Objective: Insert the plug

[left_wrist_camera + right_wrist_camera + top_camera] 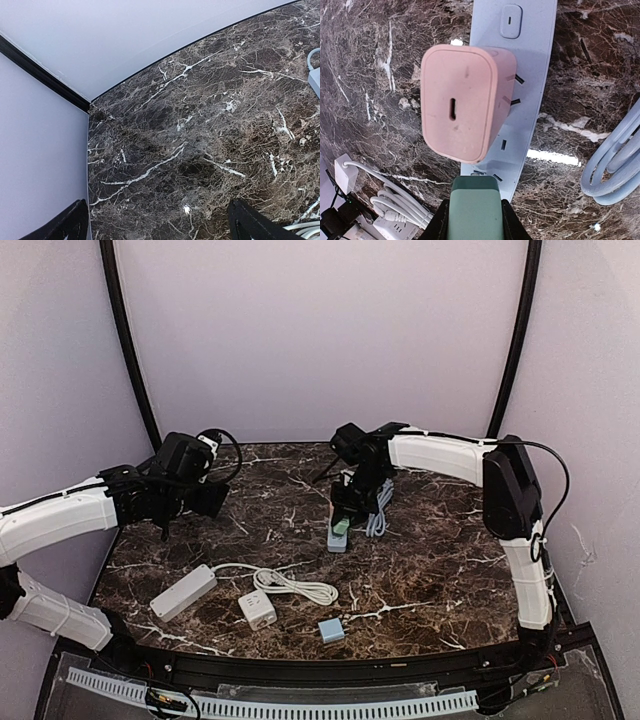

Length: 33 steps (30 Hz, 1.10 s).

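Green plug (473,200): being pinched between the right gripper's (474,222) fingers, at the near end of the pale power strip (530,60) lying centre-far on the table (200,125). Pink charger (460,107) is occupying a socket just beyond; no bins or trays are showing. Left gripper (160,222) is hanging spread wide at the left. Risk, as judged: prongs missing their slots or crowding the pink charger, shoving the loose strip askew.
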### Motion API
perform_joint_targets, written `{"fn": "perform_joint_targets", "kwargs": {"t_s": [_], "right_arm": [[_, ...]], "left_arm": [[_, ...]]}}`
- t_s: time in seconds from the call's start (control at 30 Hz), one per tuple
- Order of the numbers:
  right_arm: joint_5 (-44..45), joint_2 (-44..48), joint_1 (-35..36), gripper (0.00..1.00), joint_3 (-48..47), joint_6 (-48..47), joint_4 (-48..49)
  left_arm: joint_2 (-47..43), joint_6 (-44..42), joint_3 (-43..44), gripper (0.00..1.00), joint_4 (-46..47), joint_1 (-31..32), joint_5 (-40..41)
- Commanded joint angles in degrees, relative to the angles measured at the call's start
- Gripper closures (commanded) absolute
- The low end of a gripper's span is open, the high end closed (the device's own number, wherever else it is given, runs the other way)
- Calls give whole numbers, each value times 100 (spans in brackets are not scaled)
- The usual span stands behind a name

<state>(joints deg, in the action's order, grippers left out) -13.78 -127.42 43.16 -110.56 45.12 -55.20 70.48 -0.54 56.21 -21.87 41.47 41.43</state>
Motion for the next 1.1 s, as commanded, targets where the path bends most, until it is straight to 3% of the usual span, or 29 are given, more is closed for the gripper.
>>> {"fn": "perform_joint_targets", "kwargs": {"t_s": [0.0, 0.67, 1.07], "right_arm": [[80, -43, 35, 100, 107, 61, 130], [225, 4, 44, 100, 344, 197, 75], [827, -158, 44, 100, -70, -195, -1183]], "left_arm": [[-10, -117, -91, 1, 107, -62, -21], [85, -125, -92, 1, 127, -95, -21], [67, -166, -192, 1, 187, -104, -8]]}}
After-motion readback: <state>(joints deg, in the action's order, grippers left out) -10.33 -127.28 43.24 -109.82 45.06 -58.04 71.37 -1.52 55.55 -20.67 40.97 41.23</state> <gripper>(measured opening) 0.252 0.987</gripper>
